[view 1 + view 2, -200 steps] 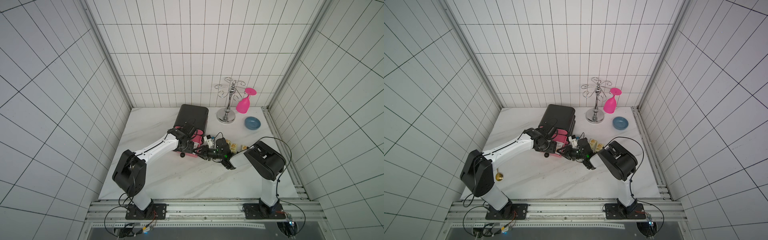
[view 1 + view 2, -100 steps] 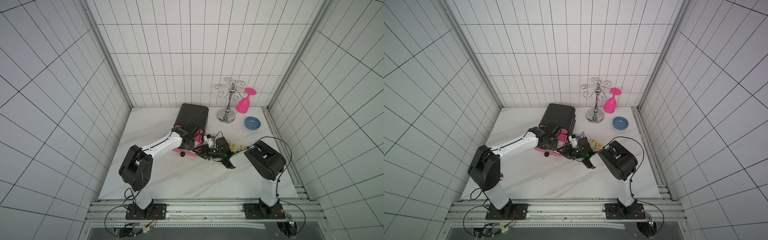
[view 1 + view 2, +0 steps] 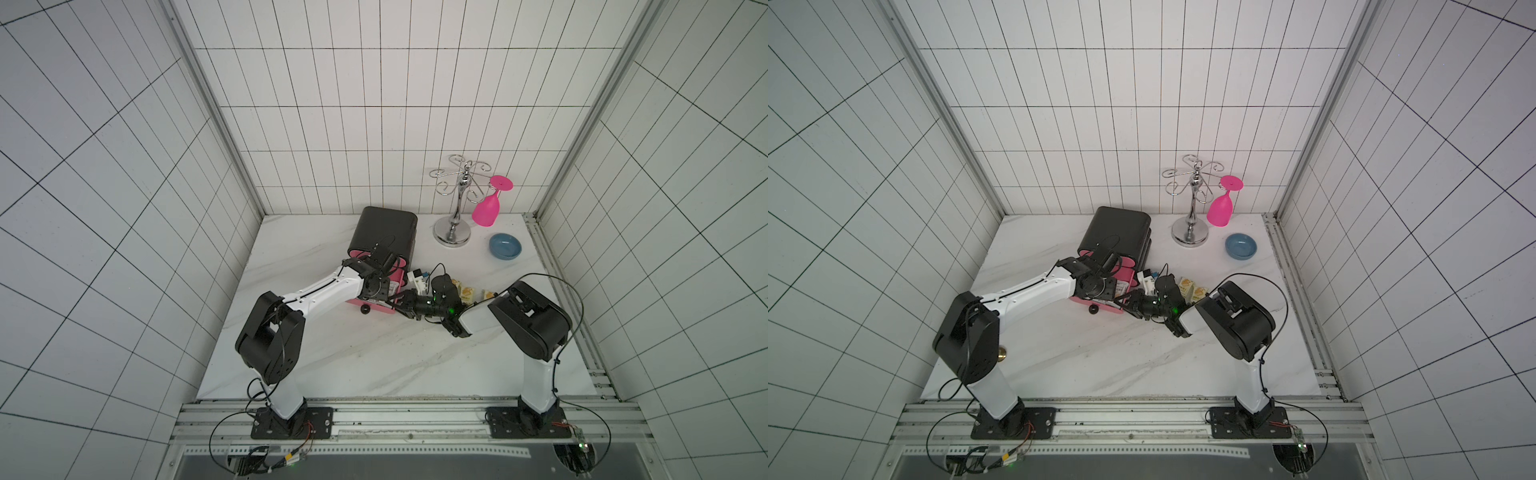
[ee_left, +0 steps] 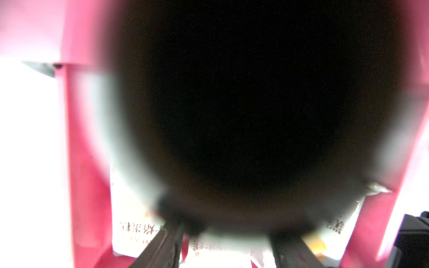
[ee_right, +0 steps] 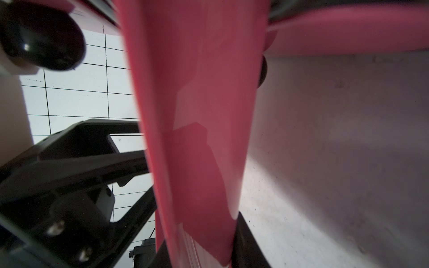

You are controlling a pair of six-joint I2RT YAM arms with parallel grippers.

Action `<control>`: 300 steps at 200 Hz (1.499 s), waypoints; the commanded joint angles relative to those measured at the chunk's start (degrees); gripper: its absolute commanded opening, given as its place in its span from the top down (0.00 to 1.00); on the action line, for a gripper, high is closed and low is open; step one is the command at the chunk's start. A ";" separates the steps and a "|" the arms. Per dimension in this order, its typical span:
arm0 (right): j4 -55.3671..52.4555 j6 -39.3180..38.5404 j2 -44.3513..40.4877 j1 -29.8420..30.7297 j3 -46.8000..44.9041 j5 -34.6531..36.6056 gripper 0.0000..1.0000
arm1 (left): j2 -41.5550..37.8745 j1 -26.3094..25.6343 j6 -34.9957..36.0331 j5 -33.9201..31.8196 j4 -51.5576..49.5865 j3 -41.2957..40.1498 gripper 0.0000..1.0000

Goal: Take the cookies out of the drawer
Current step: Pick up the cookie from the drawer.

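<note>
Pink drawer (image 5: 197,92) wall sits gripped by right end effector (image 5: 193,195).

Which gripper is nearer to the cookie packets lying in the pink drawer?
Left. The left gripper is down inside the drawer, directly over the packets. The right gripper is off to their side, clamped on the drawer's wall.

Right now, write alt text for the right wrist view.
The right gripper is clamped on a panel of the pink drawer, a finger on each face. Marble table shows on one side, white wall tiles on the other.
</note>
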 commanded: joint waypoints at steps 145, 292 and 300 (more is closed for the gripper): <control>-0.96 0.39 -2.71 -1.21 0.41 -2.05 0.77 | -1.71 0.24 -0.56 0.82 -1.54 -6.52 0.35; -1.70 0.04 -3.21 -2.13 0.93 -2.75 0.77 | 0.98 0.27 0.63 2.40 0.39 -8.26 0.55; -1.80 0.00 -3.20 -2.12 0.95 -2.66 0.77 | 0.82 0.19 0.74 2.31 0.39 -8.25 0.56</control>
